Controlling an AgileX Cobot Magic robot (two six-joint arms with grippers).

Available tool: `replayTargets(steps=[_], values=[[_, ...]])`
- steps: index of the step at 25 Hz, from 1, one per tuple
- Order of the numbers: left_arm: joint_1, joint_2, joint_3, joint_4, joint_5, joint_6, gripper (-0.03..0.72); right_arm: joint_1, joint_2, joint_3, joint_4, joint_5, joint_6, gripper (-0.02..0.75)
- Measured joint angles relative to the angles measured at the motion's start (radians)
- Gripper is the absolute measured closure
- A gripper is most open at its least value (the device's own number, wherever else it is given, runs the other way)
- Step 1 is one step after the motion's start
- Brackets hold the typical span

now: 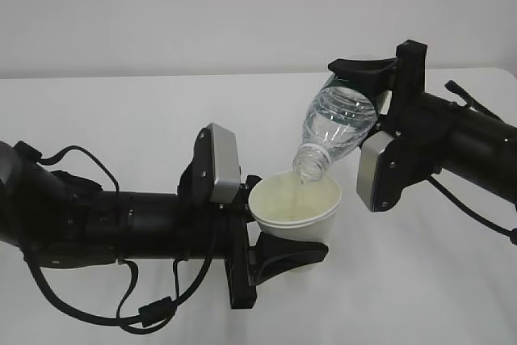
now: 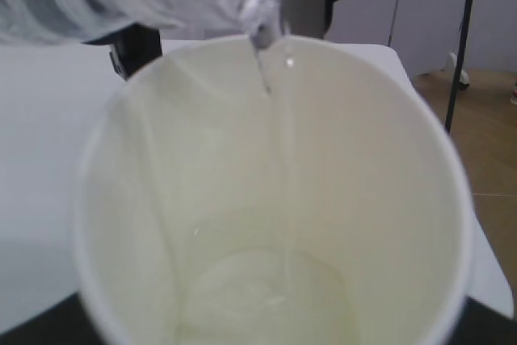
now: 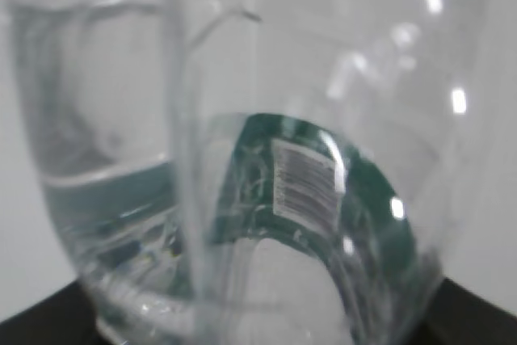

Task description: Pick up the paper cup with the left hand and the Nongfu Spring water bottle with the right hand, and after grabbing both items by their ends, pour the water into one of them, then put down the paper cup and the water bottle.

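Note:
The white paper cup (image 1: 296, 204) is held upright above the table, with my left gripper (image 1: 289, 220) shut on its lower body. My right gripper (image 1: 369, 98) is shut on the base end of the Nongfu Spring water bottle (image 1: 335, 121). The bottle is tilted neck-down, its mouth just over the cup's far rim. A thin stream of water (image 2: 271, 90) falls into the paper cup (image 2: 145, 199) and a shallow pool (image 2: 266, 292) lies at the bottom. In the right wrist view the bottle (image 3: 242, 78) fills the frame, showing its green label (image 3: 363, 199) and the water (image 3: 105, 199) inside.
The white table (image 1: 121, 119) lies under both arms, with a pale wall behind. In the left wrist view the table's right edge (image 2: 493, 280) gives way to brown floor, and black cables (image 2: 464, 30) hang at the upper right.

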Motion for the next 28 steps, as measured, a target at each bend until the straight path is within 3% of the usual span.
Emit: replayTargets(steps=[28], values=[[0.000, 0.000, 0.000, 0.038, 0.000, 0.000, 0.274, 0.000, 0.000, 0.000, -0.015, 0.000, 0.000, 0.291]])
